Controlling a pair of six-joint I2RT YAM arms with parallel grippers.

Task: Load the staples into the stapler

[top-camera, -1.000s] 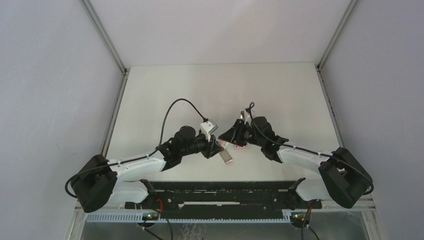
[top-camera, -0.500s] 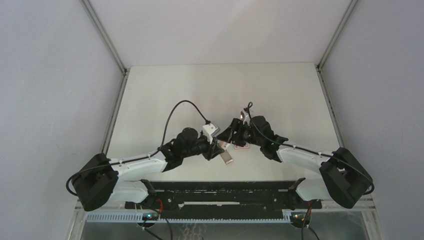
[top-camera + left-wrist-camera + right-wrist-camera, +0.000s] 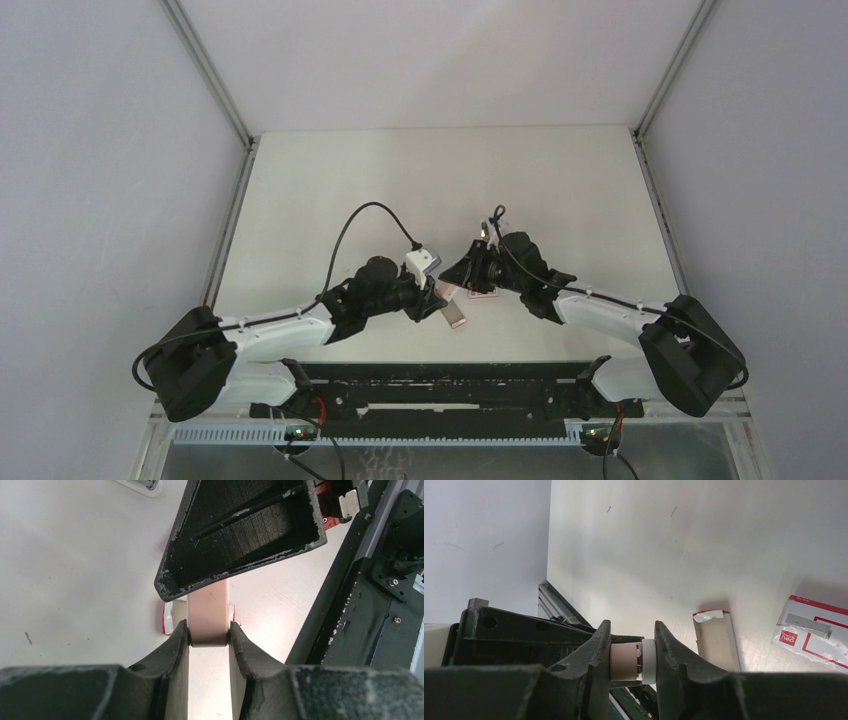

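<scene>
Briefly: on the table [image 3: 400, 180] little has moved over the last second. The left arm [image 3: 280, 330] has been lowered slightly, and its cable loop is bowed about as before. The right arm [image 3: 610, 305] is seen in nearly the same pose, but its end effector looked wider half a second ago, so it appears to have been re-seated.

Now the right end effector [image 3: 631, 627] is clamped on the pink-and-white end of the stapler [image 3: 209, 612]. The left end effector [image 3: 209, 627] is clamped across the pink body. The stapler is thus held off the table between both, at the centre.

Judged from this, the re-grip was made to get a better hold for opening the stapler. Whether it is opened yet cannot be told.

No loading is done. The carton [image 3: 819, 635] is lying flat on the table just beside the right end effector. A grey strip of staples [image 3: 806, 621] is resting on its white label, apart from the stapler. An open cardboard piece [image 3: 716, 640] with a red-edged end is lying between carton and stapler; tray or sleeve cannot be told.

Writing: a small red logo [image 3: 789, 638] on the carton label appears to read "deli". A red border is printed round the label. Nothing else can be read.
</scene>
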